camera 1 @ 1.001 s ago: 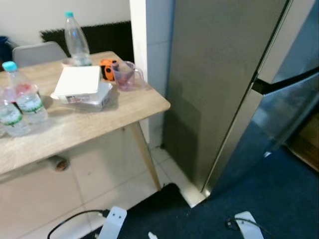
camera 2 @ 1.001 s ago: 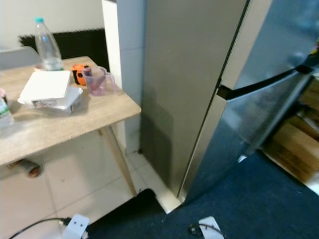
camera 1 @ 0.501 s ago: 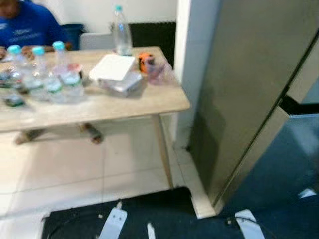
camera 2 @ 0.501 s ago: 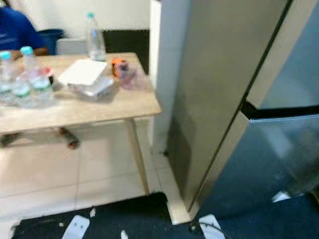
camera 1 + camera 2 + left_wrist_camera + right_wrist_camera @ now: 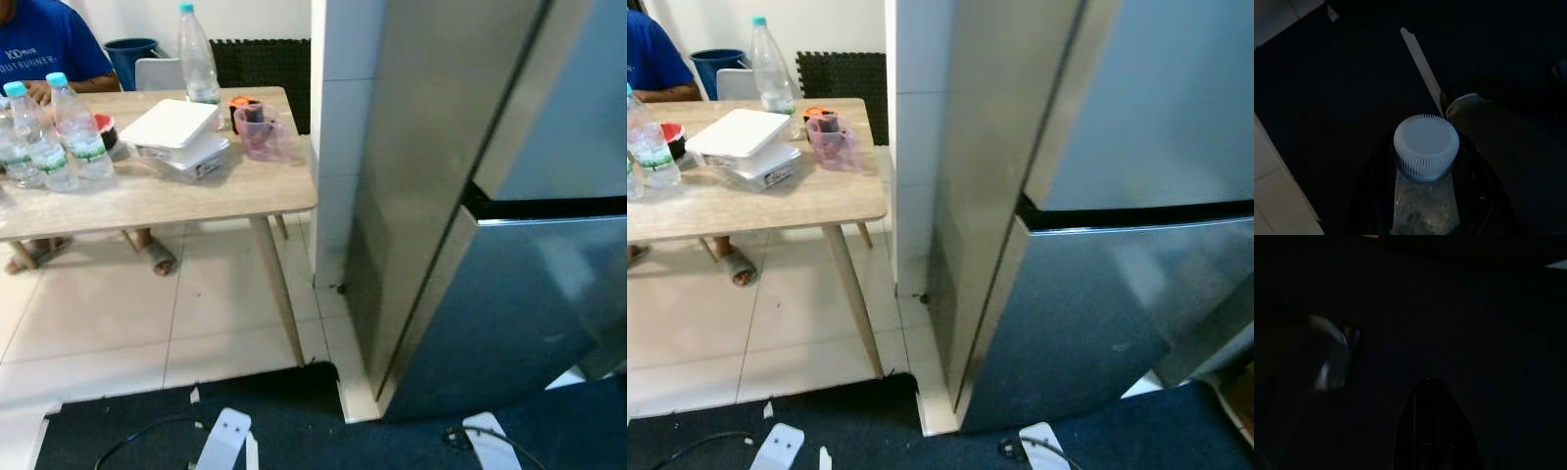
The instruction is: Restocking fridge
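Bottle in the left gripper, fridge doors closed ahead.

The steel fridge (image 5: 1087,225) takes up 12 to 4 o'clock of the head view, both doors closed and a dark seam between them, so judged from this a door has to open before anything goes in. At 10 o'clock stands the wooden table (image 5: 147,201) with the stock not yet carried over: 1 tall bottle (image 5: 197,54) at the back edge, 3 smaller water bottles (image 5: 78,132) at the left, a white lidded box (image 5: 176,137) and a pink measuring cup (image 5: 257,132). A person in a blue shirt (image 5: 44,49) sits behind it. The left gripper (image 5: 1425,196) hangs low over the dark mat (image 5: 294,421), fingers closed around the neck of a capped water bottle (image 5: 1426,147), likely the item for the fridge. The right gripper (image 5: 1432,431) hangs idle in shade; I cannot tell its finger state.
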Available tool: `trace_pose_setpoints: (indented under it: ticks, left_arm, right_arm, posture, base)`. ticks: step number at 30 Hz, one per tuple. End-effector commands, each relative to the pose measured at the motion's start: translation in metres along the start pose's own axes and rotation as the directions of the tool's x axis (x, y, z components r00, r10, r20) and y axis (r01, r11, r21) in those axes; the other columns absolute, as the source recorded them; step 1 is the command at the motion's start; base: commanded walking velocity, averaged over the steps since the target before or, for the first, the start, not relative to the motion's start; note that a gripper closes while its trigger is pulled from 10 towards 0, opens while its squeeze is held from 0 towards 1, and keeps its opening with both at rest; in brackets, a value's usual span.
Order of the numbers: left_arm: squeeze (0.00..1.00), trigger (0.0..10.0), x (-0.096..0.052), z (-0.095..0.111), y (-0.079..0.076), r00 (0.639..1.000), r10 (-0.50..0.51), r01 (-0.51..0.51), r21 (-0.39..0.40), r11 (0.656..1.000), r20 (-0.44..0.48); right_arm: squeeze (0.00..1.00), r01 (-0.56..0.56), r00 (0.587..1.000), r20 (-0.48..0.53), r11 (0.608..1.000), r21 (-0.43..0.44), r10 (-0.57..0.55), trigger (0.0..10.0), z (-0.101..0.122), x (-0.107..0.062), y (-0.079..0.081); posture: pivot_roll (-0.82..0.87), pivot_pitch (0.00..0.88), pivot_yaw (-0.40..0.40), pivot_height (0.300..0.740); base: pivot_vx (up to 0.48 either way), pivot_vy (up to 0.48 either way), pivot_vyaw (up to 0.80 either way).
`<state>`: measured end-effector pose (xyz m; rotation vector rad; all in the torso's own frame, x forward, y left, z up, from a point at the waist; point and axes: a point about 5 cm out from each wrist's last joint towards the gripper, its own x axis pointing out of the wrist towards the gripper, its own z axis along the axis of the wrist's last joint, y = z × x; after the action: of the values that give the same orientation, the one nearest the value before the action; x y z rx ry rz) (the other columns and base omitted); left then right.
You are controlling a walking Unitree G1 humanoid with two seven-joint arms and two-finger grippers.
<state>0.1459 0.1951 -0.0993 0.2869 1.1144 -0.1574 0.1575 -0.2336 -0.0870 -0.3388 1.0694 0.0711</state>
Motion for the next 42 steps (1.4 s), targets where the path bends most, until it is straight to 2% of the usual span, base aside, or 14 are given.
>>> trace_pose_setpoints:
  ticks: [1, 9, 13, 20, 24, 31, 33, 34, 36, 37, 38, 39, 41, 42]
  left_arm:
    - [0.0, 10.0, -0.001, -0.005, 0.0, 1.0, 0.002, -0.002, -0.001, 1.0, -0.015]
    - [0.0, 10.0, -0.001, -0.005, -0.001, 1.0, 0.003, -0.003, -0.01, 1.0, -0.015]
    - [0.0, 10.0, -0.001, -0.006, -0.001, 1.0, 0.0, 0.0, -0.008, 1.0, -0.016]
    - [0.0, 10.0, -0.001, -0.006, -0.002, 1.0, -0.016, 0.016, 0.026, 1.0, -0.02]
    - [0.0, 10.0, -0.001, -0.006, -0.001, 1.0, -0.001, 0.001, -0.005, 1.0, -0.012]
    - [0.0, 10.0, -0.001, -0.005, -0.001, 1.0, -0.001, 0.001, 0.004, 1.0, -0.013]
    - [0.0, 10.0, 0.0, -0.004, 0.0, 1.0, -0.001, 0.001, 0.003, 1.0, -0.011]
    - [0.0, 10.0, 0.0, -0.004, 0.0, 1.0, -0.002, 0.002, 0.002, 1.0, -0.011]
    - [0.0, 10.0, 0.0, -0.004, 0.0, 1.0, -0.002, 0.002, 0.002, 1.0, -0.011]
    - [0.0, 10.0, -0.001, -0.004, 0.0, 1.0, -0.003, 0.003, 0.001, 1.0, -0.011]
    - [0.0, 10.0, -0.001, -0.004, 0.0, 1.0, -0.005, 0.005, -0.002, 1.0, -0.012]
    - [0.0, 10.0, -0.001, -0.004, 0.0, 1.0, -0.005, 0.005, -0.002, 1.0, -0.012]
    - [0.0, 10.0, -0.001, -0.005, -0.001, 1.0, -0.007, 0.007, -0.006, 1.0, -0.011]
    - [0.0, 10.0, -0.001, -0.005, -0.001, 1.0, -0.007, 0.007, -0.006, 1.0, -0.011]
  right_arm:
    - [0.0, 0.001, 1.0, -0.002, 1.0, 0.002, -0.001, 10.0, -0.002, 0.0, -0.001]
    - [0.0, -0.021, 0.997, 0.079, 1.0, 0.023, 0.019, 10.0, 0.016, 0.001, -0.006]
    - [0.0, -0.038, 0.973, 0.226, 0.999, 0.01, 0.035, 10.0, 0.058, 0.001, -0.015]
    - [0.0, -0.072, 0.929, 0.36, 0.997, -0.039, 0.081, 10.0, 0.1, -0.004, -0.021]
    - [0.0, -0.159, 0.868, 0.459, 0.982, -0.104, 0.189, 10.0, 0.131, -0.01, -0.016]
    - [0.0, -0.284, 0.746, 0.518, 0.904, -0.32, 0.418, 10.0, 0.169, -0.024, -0.005]
    - [0.0, -0.364, 0.651, 0.522, 0.83, -0.422, 0.551, 10.0, 0.184, -0.034, -0.001]
    - [0.51, -0.407, 0.596, 0.522, 0.79, -0.459, 0.61, 10.0, 0.192, -0.041, 0.0]
    - [0.51, -0.407, 0.596, 0.522, 0.79, -0.459, 0.61, 10.0, 0.192, -0.041, 0.0]
    - [0.66, -0.446, 0.546, 0.517, 0.751, -0.486, 0.659, 10.0, 0.199, -0.046, 0.001]
    - [1.0, -0.5, 0.429, 0.525, 0.677, -0.54, 0.735, 10.0, 0.215, -0.06, 0.001]
    - [1.0, -0.5, 0.429, 0.525, 0.677, -0.54, 0.735, 10.0, 0.215, -0.06, 0.001]
    - [1.0, -0.52, 0.332, 0.531, 0.622, -0.586, 0.779, 10.0, 0.227, -0.073, 0.001]
    - [1.0, -0.52, 0.332, 0.531, 0.622, -0.586, 0.779, 10.0, 0.227, -0.073, 0.001]
  posture:
    - [-0.06, 0.0, -0.021, 0.74]
    - [-0.06, 0.0, -0.022, 0.74]
    - [-0.06, 0.0, -0.022, 0.74]
    - [-0.06, 0.0, -0.023, 0.74]
    - [-0.06, 0.0, -0.025, 0.74]
    - [-0.06, 0.0, -0.024, 0.74]
    - [-0.06, 0.0, -0.024, 0.74]
    - [-0.06, 0.0, -0.023, 0.74]
    - [-0.06, 0.0, -0.023, 0.74]
    - [-0.06, 0.0, -0.023, 0.74]
    - [-0.06, 0.0, -0.023, 0.74]
    - [-0.06, 0.0, -0.023, 0.74]
    - [-0.06, 0.0, -0.029, 0.74]
    - [-0.06, 0.0, -0.029, 0.74]
  base:
    - [0.0, -0.304, 0.0]
    - [0.0, -0.038, 0.0]
    - [0.0, 0.0, 0.0]
    - [0.0, -0.352, 0.0]
    - [0.0, -0.339, 0.0]
    - [0.0, 0.0, 0.0]
    - [0.0, 0.0, 0.0]
    - [0.0, 0.0, 0.0]
    - [0.0, 0.0, 0.0]
    - [0.0, 0.0, 0.0]
    - [0.0, 0.0, 0.0]
    - [0.0, 0.0, 0.0]
    - [0.0, 0.0, 0.0]
    - [0.0, 0.0, 0.0]
